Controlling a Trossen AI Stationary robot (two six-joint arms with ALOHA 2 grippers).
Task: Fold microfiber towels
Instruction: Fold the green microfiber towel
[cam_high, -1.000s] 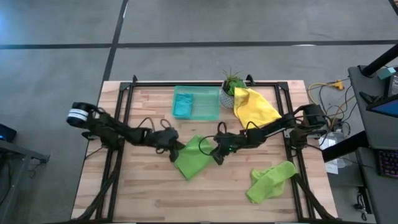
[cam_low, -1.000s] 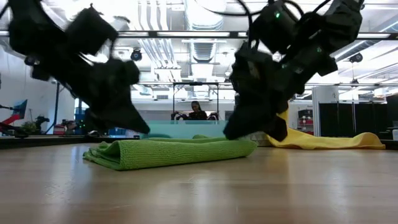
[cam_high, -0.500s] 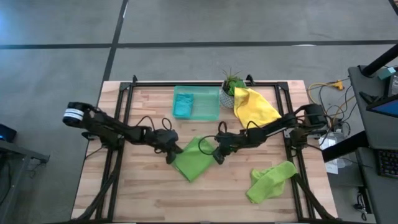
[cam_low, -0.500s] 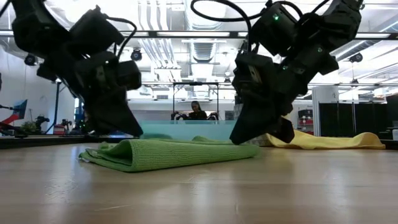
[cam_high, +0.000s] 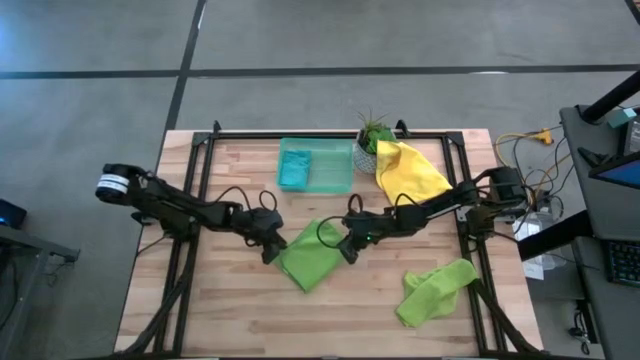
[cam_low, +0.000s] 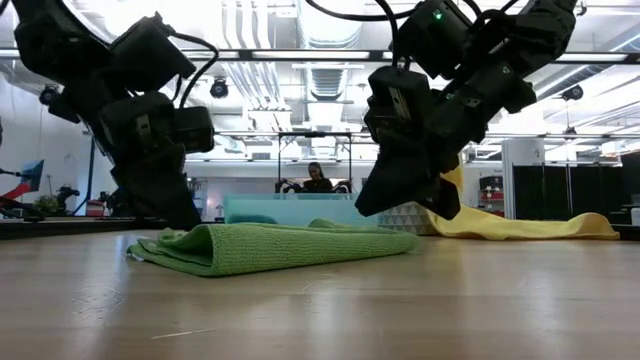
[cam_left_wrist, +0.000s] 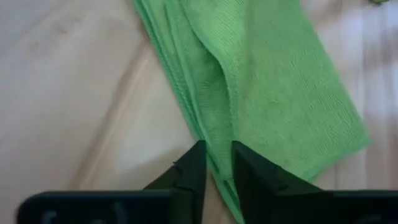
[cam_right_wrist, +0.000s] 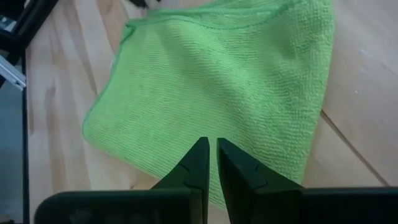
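The folded lime green towel (cam_high: 312, 262) lies mid-table between both grippers: left gripper (cam_high: 270, 252), fingers slightly apart, at its left edge; right gripper (cam_high: 345, 250), fingers together and empty, at its right.

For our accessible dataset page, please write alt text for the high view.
A folded lime green towel lies mid-table between the left hand and right hand, both at its edges. A crumpled green towel lies near the right front; a yellow towel, plant and green tray sit at the back.
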